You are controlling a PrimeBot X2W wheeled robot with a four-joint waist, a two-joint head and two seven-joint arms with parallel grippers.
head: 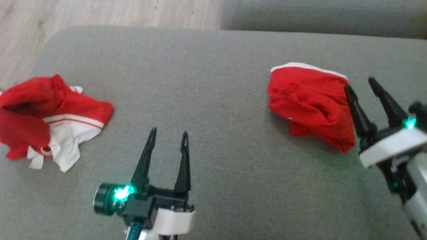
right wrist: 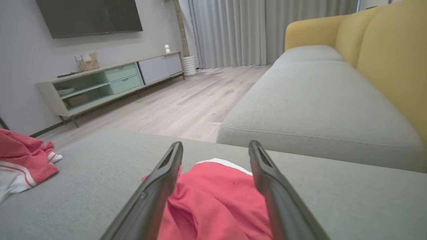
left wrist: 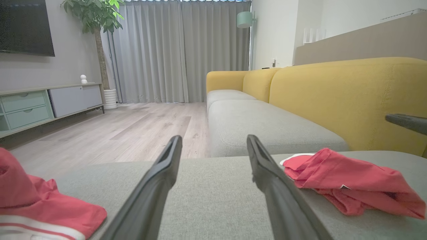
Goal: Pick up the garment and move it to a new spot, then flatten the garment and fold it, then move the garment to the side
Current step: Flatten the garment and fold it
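Note:
The garment is a compact folded red bundle with a white hem, lying at the right of the grey cushion. My right gripper stands open at its right edge, the left finger touching the cloth. In the right wrist view the garment lies loose between and below the spread fingers of the right gripper. My left gripper is open and empty over bare cushion near the front middle. The left wrist view has the left gripper with the garment to its right.
A second, crumpled red and white garment lies at the cushion's left edge. Wooden floor lies beyond the far left corner. Another grey seat with a yellow backrest stands behind. A low TV cabinet lines the wall.

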